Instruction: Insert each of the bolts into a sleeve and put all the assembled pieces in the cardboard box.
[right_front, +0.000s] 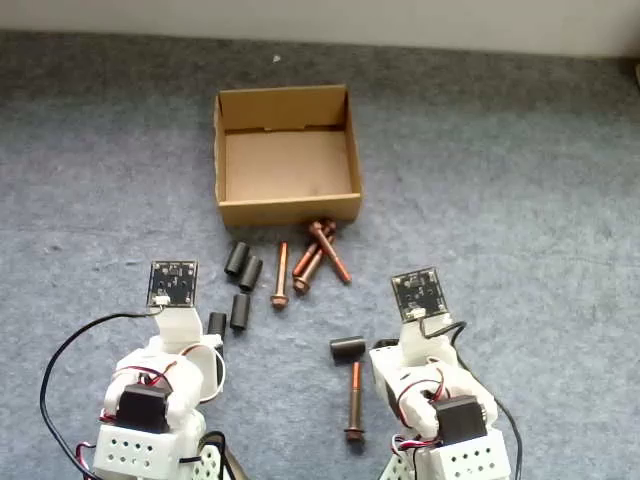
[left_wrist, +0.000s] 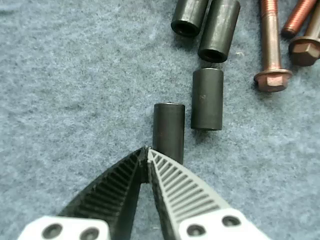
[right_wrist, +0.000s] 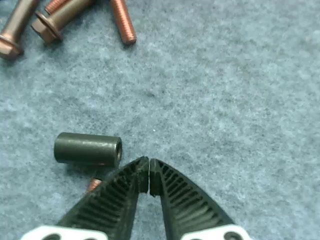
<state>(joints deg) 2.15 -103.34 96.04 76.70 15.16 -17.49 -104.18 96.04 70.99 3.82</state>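
The cardboard box (right_front: 222, 150) stands open at the back middle of the grey carpet. In front of it lie several copper bolts (right_front: 280, 273) and several black sleeves (right_front: 240, 310). My left gripper (left_wrist: 148, 152) is shut with nothing in it, its tips touching the near end of one black sleeve (left_wrist: 169, 131); more sleeves (left_wrist: 207, 99) and bolt heads (left_wrist: 272, 80) lie beyond. My right gripper (right_wrist: 149, 164) is also shut and holds nothing, just beside a lying black sleeve (right_wrist: 88, 149). A separate bolt (right_front: 355, 400) lies next to that sleeve (right_front: 347, 349), its tip (right_wrist: 93, 184) peeking past a finger.
Grey carpet (right_front: 520, 200) covers the whole work area, with bare room to the far left and right of the parts. A pale wall strip (right_front: 400, 20) runs along the back.
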